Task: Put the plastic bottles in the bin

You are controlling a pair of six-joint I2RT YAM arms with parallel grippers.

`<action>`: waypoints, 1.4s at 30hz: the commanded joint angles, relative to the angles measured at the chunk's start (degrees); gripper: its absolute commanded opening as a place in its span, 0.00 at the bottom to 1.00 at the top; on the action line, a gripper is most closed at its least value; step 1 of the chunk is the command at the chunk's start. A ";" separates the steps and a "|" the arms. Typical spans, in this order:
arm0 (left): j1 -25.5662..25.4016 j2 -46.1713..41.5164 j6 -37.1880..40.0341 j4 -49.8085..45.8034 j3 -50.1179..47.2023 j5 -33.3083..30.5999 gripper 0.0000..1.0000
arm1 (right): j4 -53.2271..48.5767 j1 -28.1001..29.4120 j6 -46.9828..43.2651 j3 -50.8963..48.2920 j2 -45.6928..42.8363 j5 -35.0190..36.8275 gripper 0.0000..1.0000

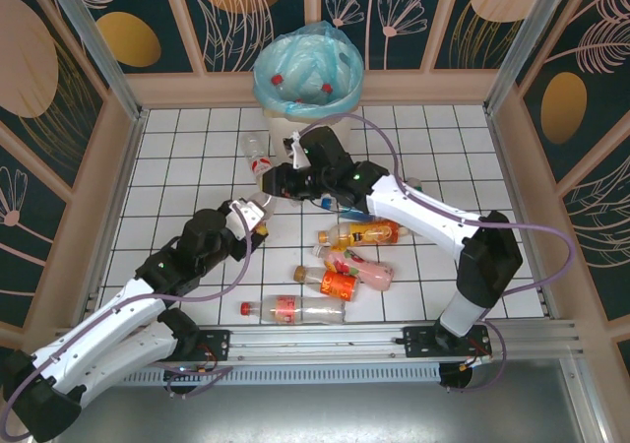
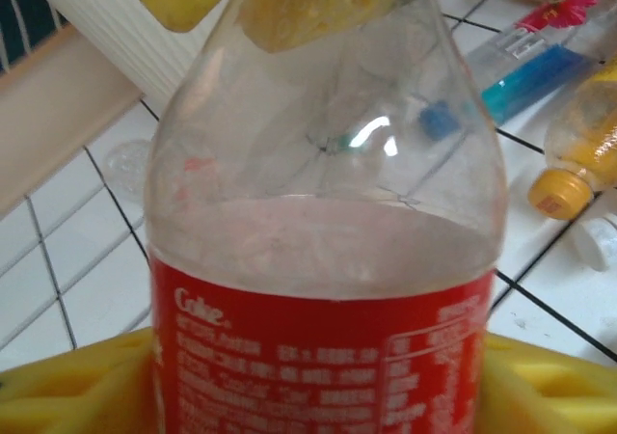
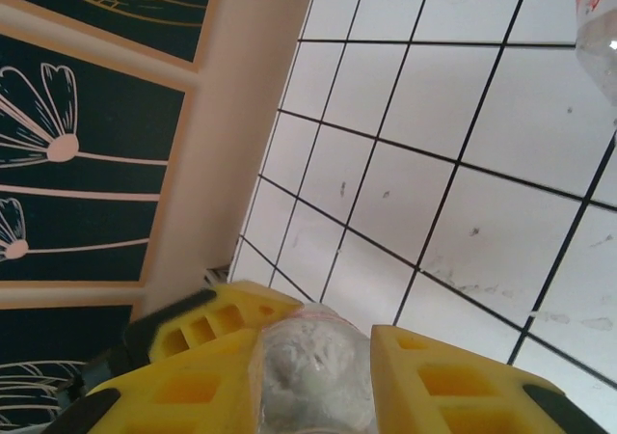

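A clear Coke bottle (image 2: pixel 323 260) with a red label hangs between both arms in front of the bin (image 1: pixel 306 73). My left gripper (image 1: pixel 254 210) is opening around its labelled body, a yellow finger (image 2: pixel 77 386) on each side. My right gripper (image 1: pixel 276 182) is shut on the bottle's clear upper end (image 3: pixel 310 376); its yellow fingers (image 2: pixel 318 0) show at the top of the left wrist view. The off-white bin, lined with a blue bag, holds red-capped bottles (image 1: pixel 279 77). Another clear bottle (image 1: pixel 254 152) lies on the tiles just left of the bin's base.
Several bottles lie on the tiles to the right and near: an orange one (image 1: pixel 369 233), a pink one (image 1: pixel 366 271), an orange-labelled one (image 1: pixel 332 284), a blue-labelled one (image 1: pixel 333 203) and a long clear one (image 1: pixel 295 310). Wooden walls (image 1: pixel 118 158) ring the floor.
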 commanded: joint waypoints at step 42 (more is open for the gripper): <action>0.15 10.68 -16.36 20.83 11.82 -3.57 0.92 | -13.40 -13.73 -42.67 63.80 30.05 52.05 0.01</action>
